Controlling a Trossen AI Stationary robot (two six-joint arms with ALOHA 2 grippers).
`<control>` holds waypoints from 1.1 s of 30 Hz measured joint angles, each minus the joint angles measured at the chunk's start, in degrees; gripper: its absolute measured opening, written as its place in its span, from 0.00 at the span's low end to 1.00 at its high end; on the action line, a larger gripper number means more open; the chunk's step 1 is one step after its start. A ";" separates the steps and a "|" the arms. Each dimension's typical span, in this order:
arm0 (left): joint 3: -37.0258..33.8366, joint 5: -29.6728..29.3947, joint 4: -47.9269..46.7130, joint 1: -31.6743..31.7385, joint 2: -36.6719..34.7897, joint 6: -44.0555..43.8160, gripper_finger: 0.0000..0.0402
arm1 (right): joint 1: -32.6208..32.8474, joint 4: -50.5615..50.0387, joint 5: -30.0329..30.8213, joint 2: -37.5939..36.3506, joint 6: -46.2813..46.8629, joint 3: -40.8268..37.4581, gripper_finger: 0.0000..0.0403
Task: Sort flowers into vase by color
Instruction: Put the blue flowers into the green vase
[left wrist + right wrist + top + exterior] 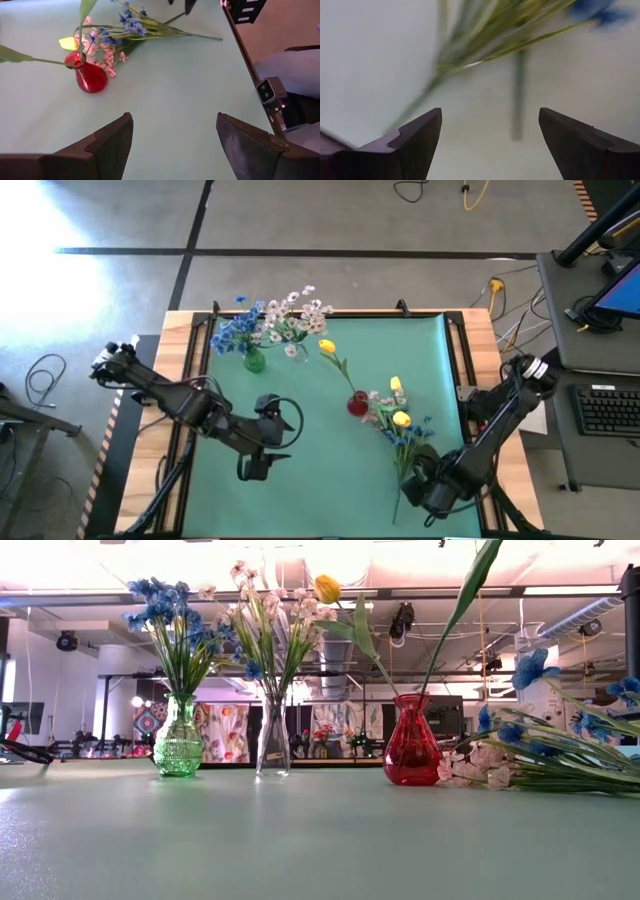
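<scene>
Three vases stand on the green mat. A green vase (254, 362) holds blue flowers (165, 610), a clear vase (272, 750) holds pink-white sprays (300, 310), and a red vase (357, 404) holds a yellow tulip (327, 347). Loose flowers (402, 430), blue, pink-white and yellow, lie in a heap to the right of the red vase, their stems (485, 50) pointing toward the near edge. My right gripper (428, 488) hangs open over those stem ends, pointing down and touching nothing. My left gripper (258, 468) stands open over bare mat at the near left, facing the red vase (90, 75).
The wooden table frame (480, 330) borders the mat. A side desk with a keyboard (610, 410) stands beyond the right edge. Bare mat (330, 480) lies between the two grippers along the near side.
</scene>
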 joint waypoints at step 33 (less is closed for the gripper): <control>1.80 -12.16 -5.34 -0.50 -16.77 -2.02 0.68 | -2.76 9.78 7.80 12.42 17.52 1.80 0.81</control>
